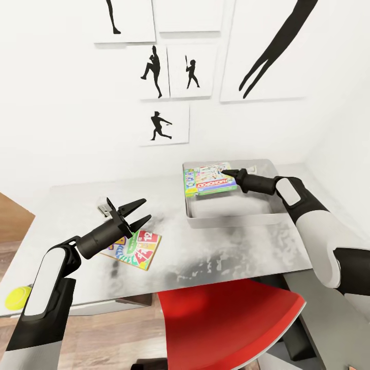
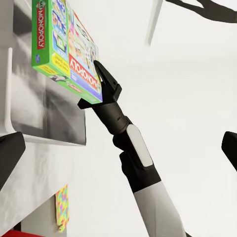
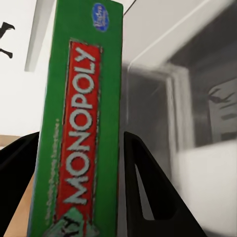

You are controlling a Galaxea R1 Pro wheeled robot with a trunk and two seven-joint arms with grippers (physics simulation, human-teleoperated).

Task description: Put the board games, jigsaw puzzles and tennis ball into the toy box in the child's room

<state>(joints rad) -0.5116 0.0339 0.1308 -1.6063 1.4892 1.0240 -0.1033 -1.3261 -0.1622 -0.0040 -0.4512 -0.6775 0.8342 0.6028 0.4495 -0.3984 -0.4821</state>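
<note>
The step in hand is dropping the Monopoly box (image 1: 209, 179) into the toy box (image 1: 231, 218): the right gripper (image 1: 229, 173) pinches its edge, fingers closed on it, over the bin at 1 o'clock. Next comes lowering and release. The left gripper (image 1: 137, 211) hangs empty, fingers spread, above the table (image 1: 216, 254).

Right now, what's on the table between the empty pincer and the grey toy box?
In the head view, just bare table lies between the left pincer and the toy box. The colourful board game sits below the pincer, not in that gap.
</note>
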